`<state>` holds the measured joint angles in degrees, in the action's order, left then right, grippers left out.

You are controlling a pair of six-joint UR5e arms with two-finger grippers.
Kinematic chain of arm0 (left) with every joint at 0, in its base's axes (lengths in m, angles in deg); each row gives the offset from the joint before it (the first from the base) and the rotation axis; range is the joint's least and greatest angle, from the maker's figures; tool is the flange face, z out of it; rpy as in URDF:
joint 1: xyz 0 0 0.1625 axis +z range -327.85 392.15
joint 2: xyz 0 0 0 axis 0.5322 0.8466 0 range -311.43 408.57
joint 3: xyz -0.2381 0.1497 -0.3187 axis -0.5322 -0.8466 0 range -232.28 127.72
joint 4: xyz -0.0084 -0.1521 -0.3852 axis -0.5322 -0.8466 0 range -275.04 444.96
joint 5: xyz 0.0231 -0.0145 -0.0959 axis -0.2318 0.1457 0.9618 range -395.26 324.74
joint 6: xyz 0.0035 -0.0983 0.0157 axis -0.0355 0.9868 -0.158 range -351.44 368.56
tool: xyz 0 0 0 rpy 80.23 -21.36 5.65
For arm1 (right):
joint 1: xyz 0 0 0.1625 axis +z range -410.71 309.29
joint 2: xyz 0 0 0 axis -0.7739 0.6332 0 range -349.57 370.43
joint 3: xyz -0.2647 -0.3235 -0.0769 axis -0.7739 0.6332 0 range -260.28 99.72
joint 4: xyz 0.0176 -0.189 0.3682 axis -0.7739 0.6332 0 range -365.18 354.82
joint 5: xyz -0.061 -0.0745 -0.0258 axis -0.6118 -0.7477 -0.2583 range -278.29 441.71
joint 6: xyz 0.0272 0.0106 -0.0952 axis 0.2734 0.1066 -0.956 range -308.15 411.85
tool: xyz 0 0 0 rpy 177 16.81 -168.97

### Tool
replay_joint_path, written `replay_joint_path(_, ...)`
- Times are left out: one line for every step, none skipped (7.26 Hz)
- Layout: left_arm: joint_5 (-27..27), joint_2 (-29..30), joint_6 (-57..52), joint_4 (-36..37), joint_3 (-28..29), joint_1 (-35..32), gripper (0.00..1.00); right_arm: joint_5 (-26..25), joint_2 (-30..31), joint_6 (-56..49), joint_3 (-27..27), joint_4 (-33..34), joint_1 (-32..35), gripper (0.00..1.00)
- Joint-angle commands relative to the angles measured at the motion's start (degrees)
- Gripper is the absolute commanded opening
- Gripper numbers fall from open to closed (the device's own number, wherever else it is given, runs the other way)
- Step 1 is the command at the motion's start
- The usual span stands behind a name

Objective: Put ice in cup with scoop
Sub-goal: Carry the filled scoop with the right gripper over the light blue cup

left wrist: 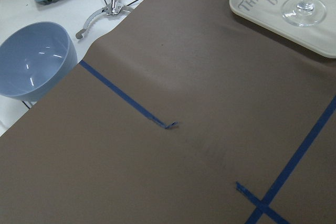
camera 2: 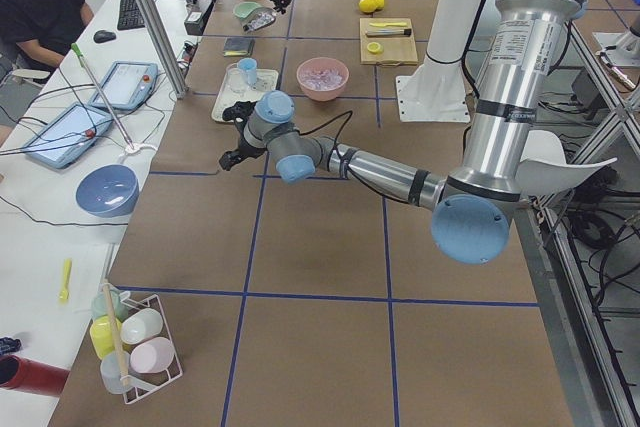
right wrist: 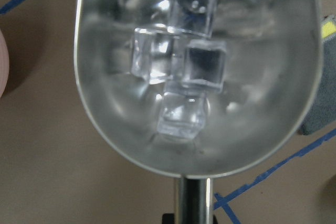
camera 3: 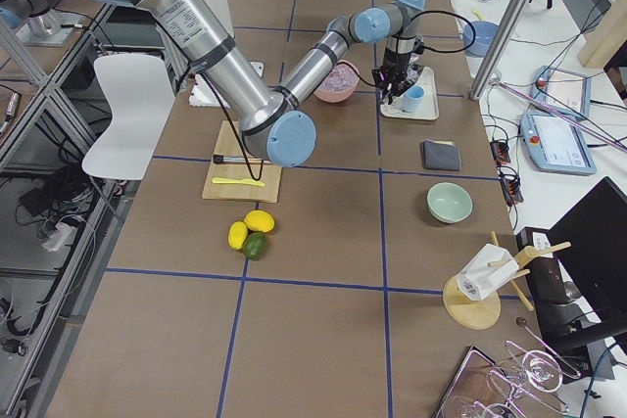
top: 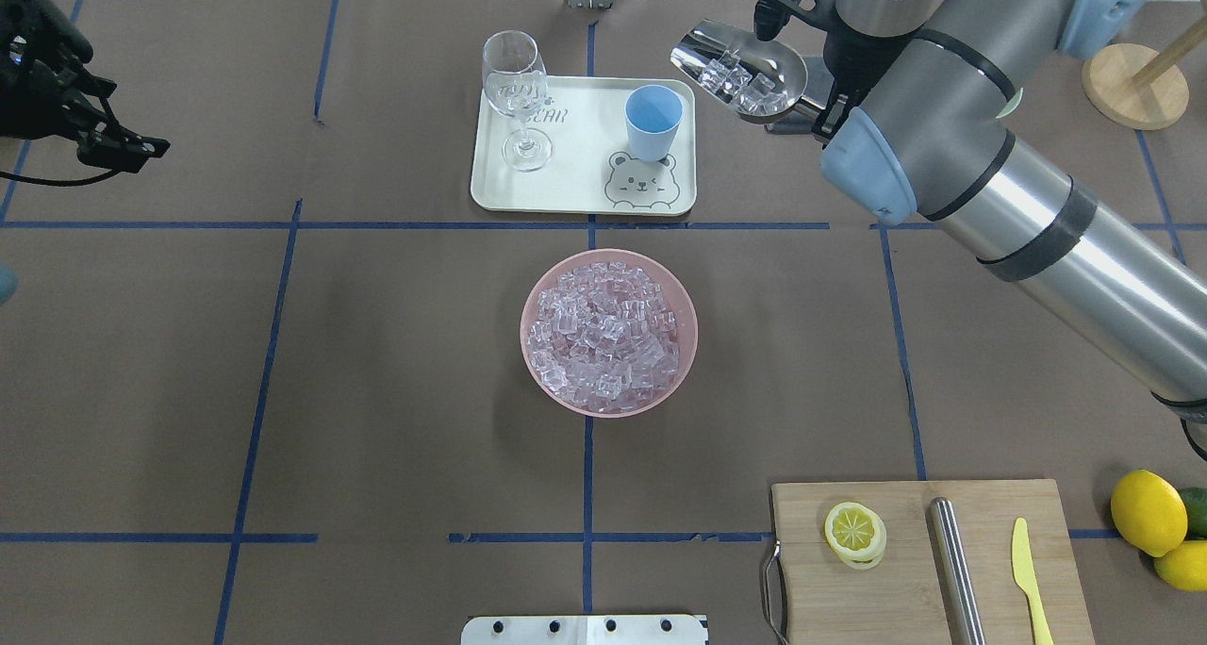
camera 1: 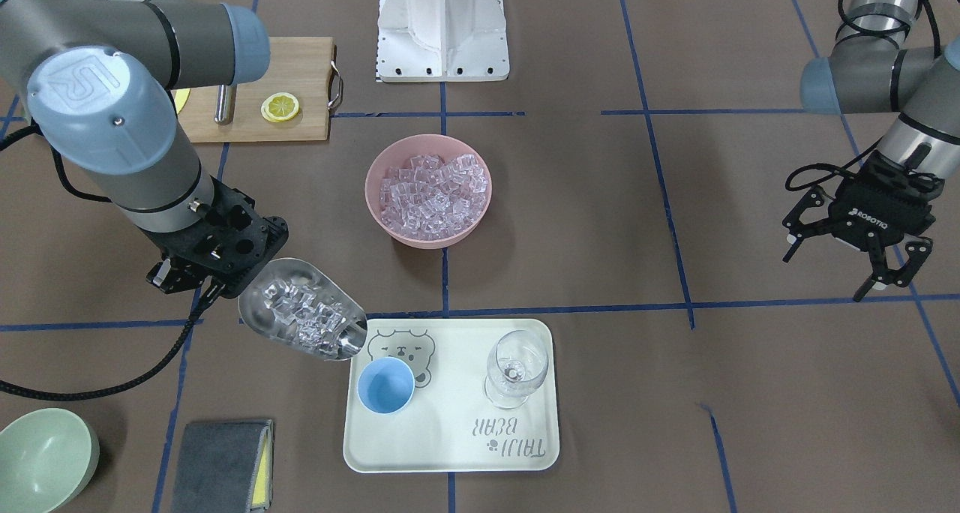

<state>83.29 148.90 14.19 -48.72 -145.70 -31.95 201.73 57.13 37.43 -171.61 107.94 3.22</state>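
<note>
Bench (camera 1: 600,220): brown, with a blue tape grid.
Right arm (camera 1: 112,130): held raised; right gripper (camera 1: 214,279) clenched on the scoop (camera 1: 304,318) handle.
Left arm (camera 1: 911,85): off at the side; left gripper (camera 1: 851,262) spread wide, carrying nothing.
Tray (camera 1: 450,445): one, bearing one cup (camera 1: 385,385) and one wine glass (camera 1: 516,367).
Pink bowl (camera 1: 373,207): one, heaped with ice (camera 1: 431,190).
Scoop: one, tilted, at 10 o'clock from the cup in the front view, mouth just beside its rim.
Cup: one, upright.
Ice: several cubes in the scoop, many in the bowl.

the scoop (camera 1: 300,319) in the right claw (camera 1: 212,277) is polished, mirror-bright steel; the ice (right wrist: 181,119) in it is clear and glassy. just past its tip, the cup (camera 1: 385,385) looks smooth plastic, on a matt tray (camera 1: 442,404).
</note>
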Motion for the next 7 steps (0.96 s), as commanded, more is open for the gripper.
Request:
replay_joint_path(2.9,-0.5,0.4,1.1,0.1,-1.9,1.0,-0.1,-2.6,-1.0,4.7,-0.1,-0.3,0.0)
replay_joint_path(2.9,-1.4,0.4,1.1,0.0,-2.1,1.0,-0.2,-3.2,-1.1,5.8,-0.1,-1.3,0.0)
replay_joint_path(3.4,-1.5,0.3,4.1,0.2,-2.4,1.0,-0.7,-3.8,-1.1,6.0,0.1,-1.9,0.0)
replay_joint_path(3.4,-0.7,-0.1,8.9,-0.3,-2.4,1.0,-2.2,-4.6,-1.1,6.8,1.0,-2.5,0.0)
replay_joint_path(3.4,-0.8,-0.1,9.1,-0.2,-2.5,1.0,-2.9,-6.1,-1.1,7.2,4.9,-2.7,0.0)
replay_joint_path(3.5,-1.0,-0.1,9.3,-0.2,-2.5,1.0,-3.8,-8.5,-1.1,8.7,8.4,-2.9,0.0)
replay_joint_path(3.5,-1.3,-0.2,9.3,0.1,-2.5,1.0,-4.5,-11.7,-1.1,12.2,10.5,-3.2,0.0)
